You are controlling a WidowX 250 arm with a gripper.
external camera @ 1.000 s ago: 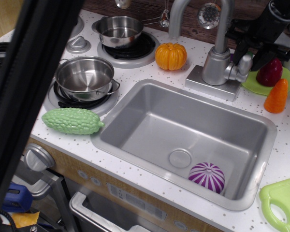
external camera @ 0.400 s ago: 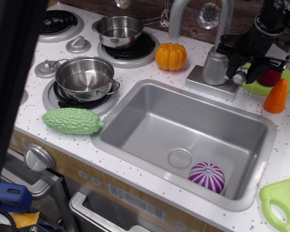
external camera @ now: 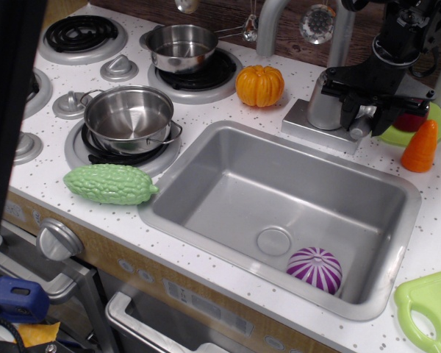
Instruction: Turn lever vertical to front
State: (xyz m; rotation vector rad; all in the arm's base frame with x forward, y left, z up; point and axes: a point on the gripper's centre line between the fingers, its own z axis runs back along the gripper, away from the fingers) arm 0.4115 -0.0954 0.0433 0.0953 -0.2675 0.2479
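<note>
The lever (external camera: 361, 126) is a short silver-grey handle on the right side of the faucet's cylindrical body (external camera: 325, 103), at the back rim of the sink. Its rounded end points down and toward the front. My black gripper (external camera: 364, 110) comes down on it from above. One finger (external camera: 346, 109) stands on its left and the other finger (external camera: 386, 112) on its right, closed around the lever. The gripper hides the joint of the lever.
The tall curved spout (external camera: 342, 29) rises just left of my arm. An orange carrot (external camera: 420, 145), a dark red vegetable and a green plate (external camera: 397, 134) sit right of the faucet. An orange pumpkin (external camera: 259, 85) sits left of it. The sink (external camera: 206, 176) holds a purple striped ball (external camera: 314, 269). Pots stand on the stove.
My gripper came down from behind the faucet and closed over the lever. The lever swung from pointing out to the right to pointing down toward the front.
</note>
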